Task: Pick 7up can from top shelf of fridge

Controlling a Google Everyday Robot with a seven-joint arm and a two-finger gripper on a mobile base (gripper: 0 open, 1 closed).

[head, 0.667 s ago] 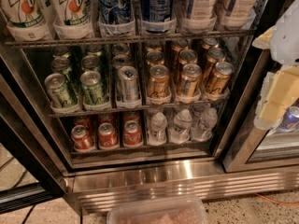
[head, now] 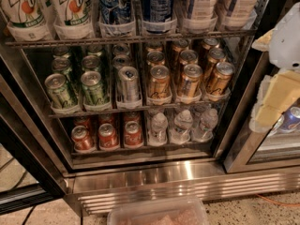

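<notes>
Camera view, nearest first: at 6 o'clock a clear plastic tub (head: 157, 213), pinkish inside, sits on the speckled stone floor (head: 243, 210) at the bottom edge. At 3 o'clock the white and pale-yellow gripper (head: 276, 93) hangs in front of the right-hand door frame, well apart from every can; it is spread wide open.

Behind the tub stands the fridge (head: 187, 179), a tall display cooler with a dark door frame and a shiny stainless-steel base with grille slats. Its lowest wire rack holds red cans (head: 108, 136) toward 7 o'clock and small clear water bottles (head: 183, 125) toward 5 o'clock. The rack above bears green cans (head: 93, 88) on the 9 o'clock side, a silver can (head: 128, 83) near the centre and gold cans (head: 190, 81) toward 3 o'clock.

Farthest up, the top shelf (head: 131, 39), a thin dark wire rack with a front rail and clear plastic holders, runs across at 12 o'clock. The 7up can (head: 70, 6), white and silver aluminium with a green logo and red dot, stands upright in a holder at 11 o'clock, its top cut off by the edge. A second like it stands just beside, in the 10 o'clock corner. Toward 12 o'clock come blue cans (head: 115, 3), then white containers (head: 201, 1) toward 1 o'clock.
</notes>
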